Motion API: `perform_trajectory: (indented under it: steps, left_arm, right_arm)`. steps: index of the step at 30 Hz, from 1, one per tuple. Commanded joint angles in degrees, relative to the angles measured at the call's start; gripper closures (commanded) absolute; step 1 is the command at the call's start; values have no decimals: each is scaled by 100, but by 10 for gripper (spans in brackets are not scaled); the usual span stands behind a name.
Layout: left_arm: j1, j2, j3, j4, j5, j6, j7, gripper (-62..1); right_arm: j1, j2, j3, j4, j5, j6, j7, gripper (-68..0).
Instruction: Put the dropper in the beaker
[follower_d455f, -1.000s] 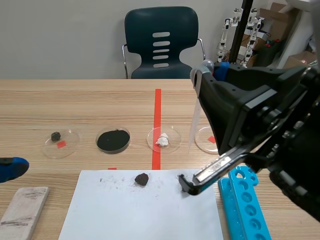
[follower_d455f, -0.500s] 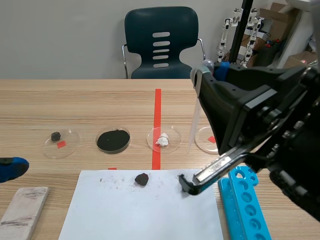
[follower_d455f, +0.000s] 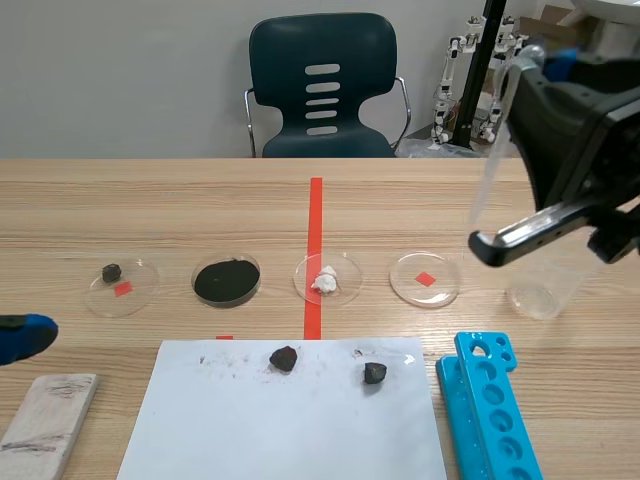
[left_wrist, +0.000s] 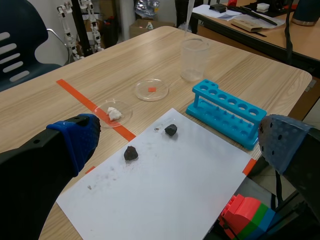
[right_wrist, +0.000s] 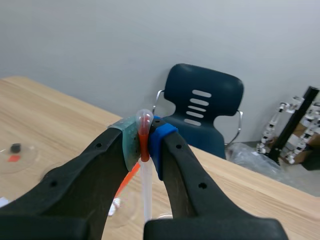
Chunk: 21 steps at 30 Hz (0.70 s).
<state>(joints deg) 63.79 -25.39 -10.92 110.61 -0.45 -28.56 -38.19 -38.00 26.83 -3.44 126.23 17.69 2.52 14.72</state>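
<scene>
My right gripper (follower_d455f: 522, 65) is raised at the right of the scene view, shut on the bulb of a clear dropper (follower_d455f: 488, 165) that hangs tilted below it. In the right wrist view the dropper's bulb (right_wrist: 144, 125) is pinched between the pads, and the tube runs down between the fingers. The clear beaker (follower_d455f: 543, 288) stands upright on the table, below and right of the dropper's tip. The left wrist view shows the dropper (left_wrist: 188, 12) just above the beaker (left_wrist: 194, 59). My left gripper (left_wrist: 177, 142) is open and holds nothing. In the scene view only the tip of one of its fingers (follower_d455f: 22, 336) shows.
A blue test tube rack (follower_d455f: 492, 410) lies at the front right, beside a white paper sheet (follower_d455f: 250, 430) with two dark lumps on it. Several petri dishes (follower_d455f: 424, 278) line the middle of the table. A grey block (follower_d455f: 45, 420) lies at the front left. A chair (follower_d455f: 322, 85) stands behind the table.
The right arm has swung up and to the right with the dropper, from over the paper toward the beaker. A dark lump on the paper is now uncovered. The left arm has not moved.
</scene>
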Motion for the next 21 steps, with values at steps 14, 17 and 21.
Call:
perform_trajectory:
  steps: [14,17,21]
  left_arm:
    - [-15,9,-33,39,-61,11,-101,-623]
    - [-15,11,-33,39,-61,11,-101,-623]
    - [-15,9,-33,39,-61,11,-101,-623]
  right_arm:
    - [1021,369,999,-1283,1073,-170,-177,-11]
    - [1233,466,1054,-1665,1130,-170,-175,-11]
    - [1478,540,1058,-2050,1154,-168,-168,-11]
